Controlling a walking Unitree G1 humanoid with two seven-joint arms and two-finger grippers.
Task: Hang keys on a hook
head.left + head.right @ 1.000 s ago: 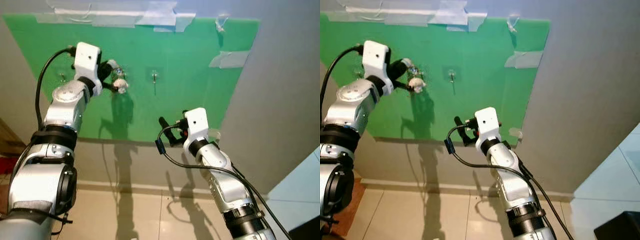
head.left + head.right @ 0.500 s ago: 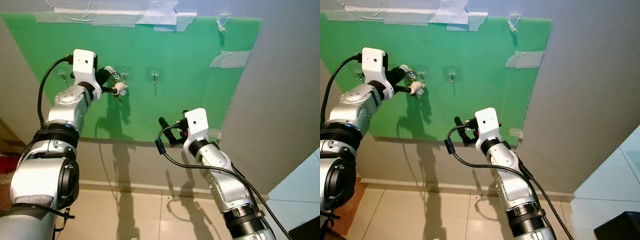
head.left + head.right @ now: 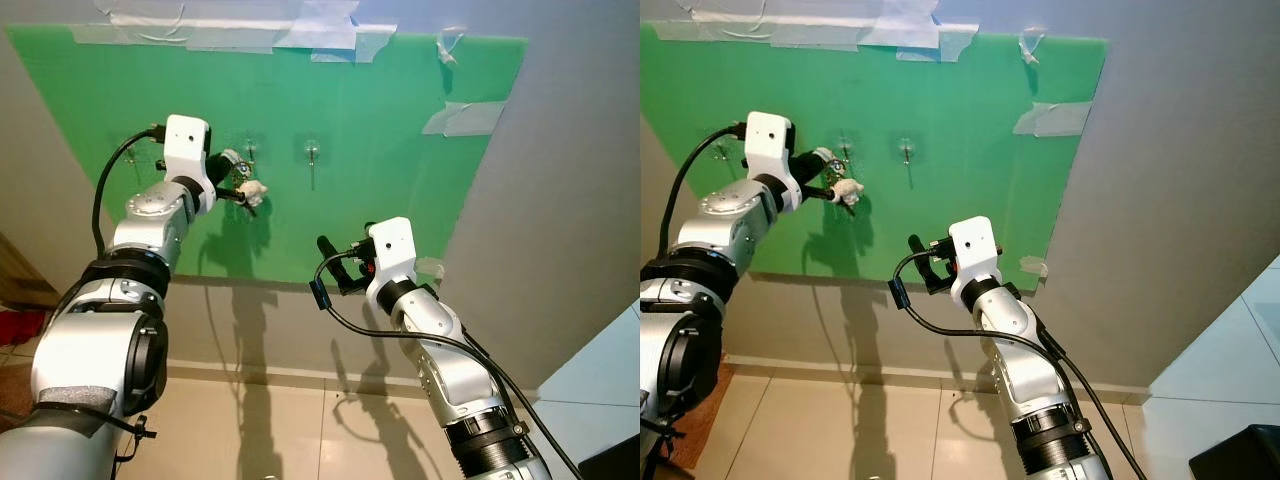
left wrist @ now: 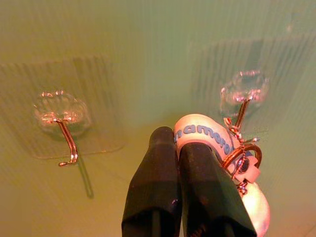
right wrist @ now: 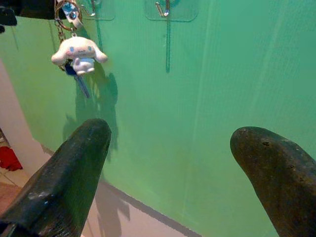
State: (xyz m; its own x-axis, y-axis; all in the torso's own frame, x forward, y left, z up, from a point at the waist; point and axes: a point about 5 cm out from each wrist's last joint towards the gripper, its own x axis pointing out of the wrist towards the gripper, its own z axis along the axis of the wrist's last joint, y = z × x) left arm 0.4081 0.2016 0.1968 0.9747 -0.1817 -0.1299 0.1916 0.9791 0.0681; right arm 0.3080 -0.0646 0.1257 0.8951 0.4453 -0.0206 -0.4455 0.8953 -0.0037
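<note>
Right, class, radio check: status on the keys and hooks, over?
Left gripper shut on keys, at middle hook. Ring not seen over hook. Right gripper open, low, idle. Nothing in the way.

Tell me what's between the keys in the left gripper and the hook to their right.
Nothing: between the keys held by the left gripper and the hook there is bare green board, clearest in the left eye view.
</note>
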